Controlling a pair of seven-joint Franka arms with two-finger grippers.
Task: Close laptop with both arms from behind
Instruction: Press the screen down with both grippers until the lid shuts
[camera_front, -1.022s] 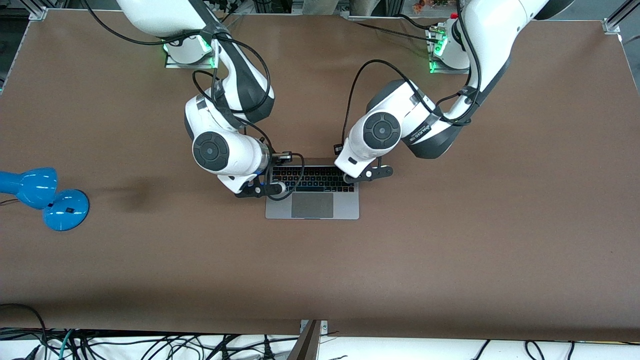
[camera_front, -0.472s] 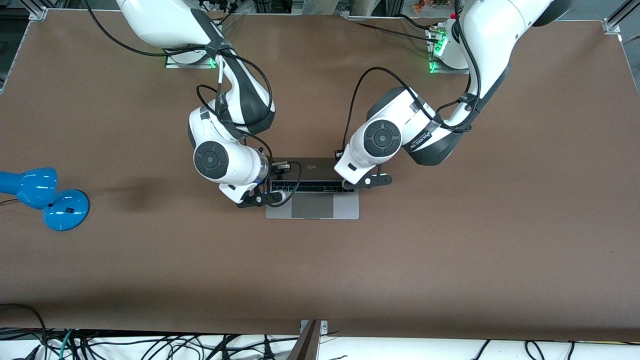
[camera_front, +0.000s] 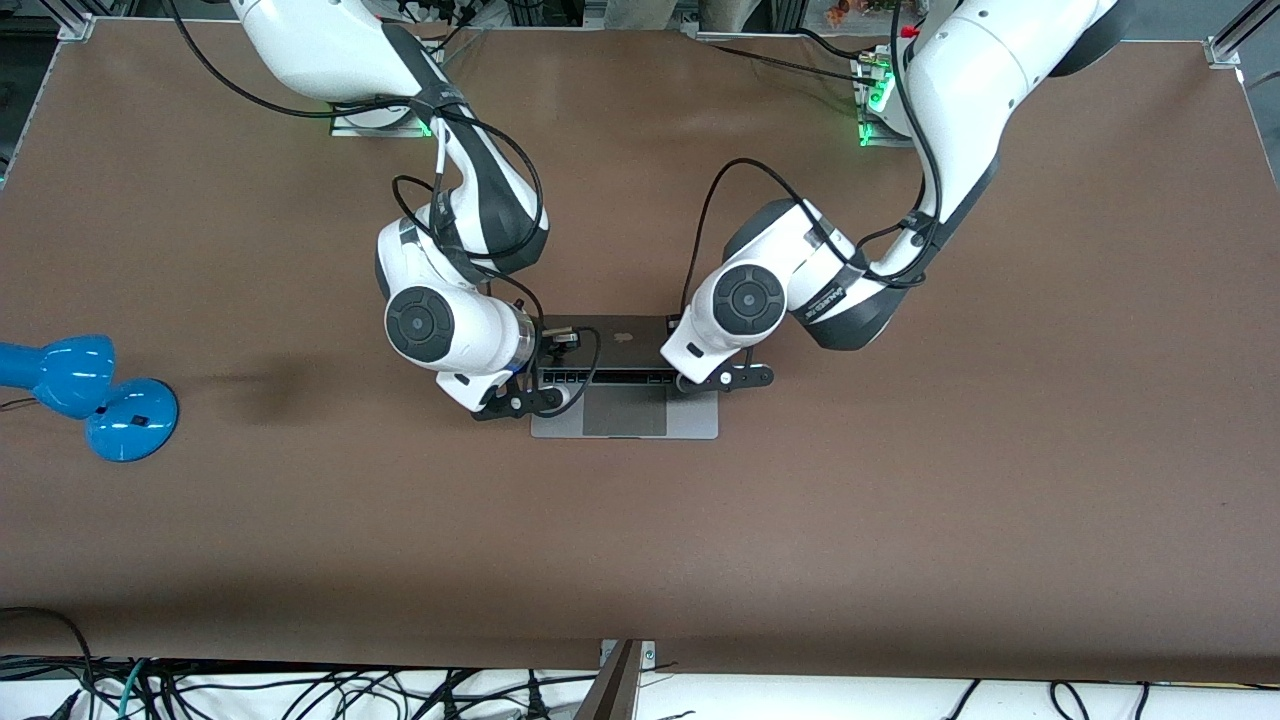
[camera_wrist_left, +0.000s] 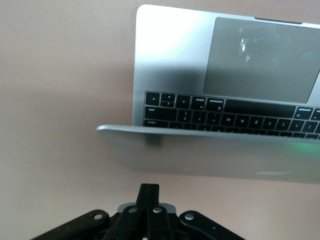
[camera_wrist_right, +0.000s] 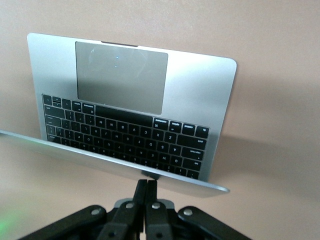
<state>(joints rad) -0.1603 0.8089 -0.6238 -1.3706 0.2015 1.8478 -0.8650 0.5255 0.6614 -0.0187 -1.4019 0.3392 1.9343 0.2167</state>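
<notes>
Laptop (camera_front: 625, 385) half-shut — both shut end effectors at lid

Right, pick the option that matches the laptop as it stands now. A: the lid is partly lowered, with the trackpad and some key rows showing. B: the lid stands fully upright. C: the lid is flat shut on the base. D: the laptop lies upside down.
A: the laptop has its lid tilted over the keyboard, with the trackpad and some key rows uncovered, and the shut left gripper and shut right gripper are at its lid.
</notes>
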